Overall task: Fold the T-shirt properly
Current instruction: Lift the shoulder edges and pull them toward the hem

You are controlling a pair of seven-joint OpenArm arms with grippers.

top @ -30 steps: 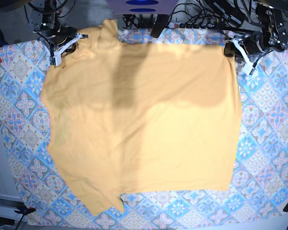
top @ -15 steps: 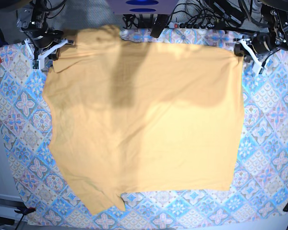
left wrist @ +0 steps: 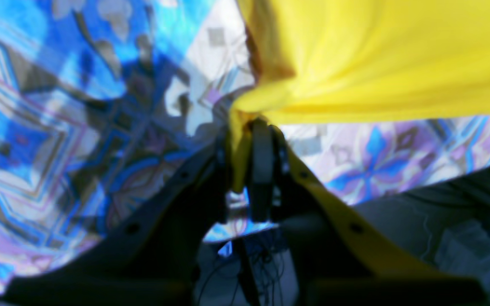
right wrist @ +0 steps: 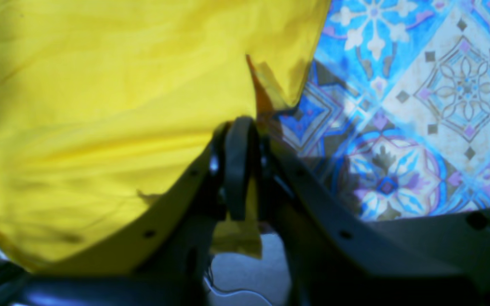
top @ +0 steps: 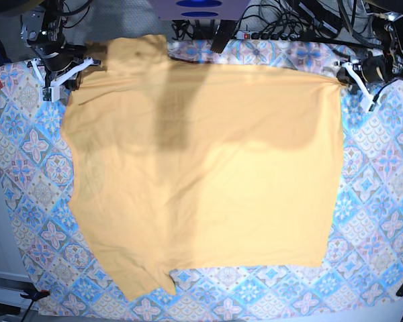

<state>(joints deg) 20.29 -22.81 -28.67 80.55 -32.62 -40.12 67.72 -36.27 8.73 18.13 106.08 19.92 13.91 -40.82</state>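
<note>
T-shirt (top: 201, 174) spread on patterned tablecloth (top: 376, 201)

Blurred close view, left gripper (left wrist: 245, 127) with jaws pinched on a bunched corner of the T-shirt (left wrist: 381, 59), yellow fabric fanning up and right from the tips, patterned tablecloth (left wrist: 58, 106) beneath and left

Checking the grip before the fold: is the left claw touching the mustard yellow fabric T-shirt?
Touching. In the left wrist view, the left claw is closed on a bunched corner of the mustard yellow fabric T-shirt.
</note>
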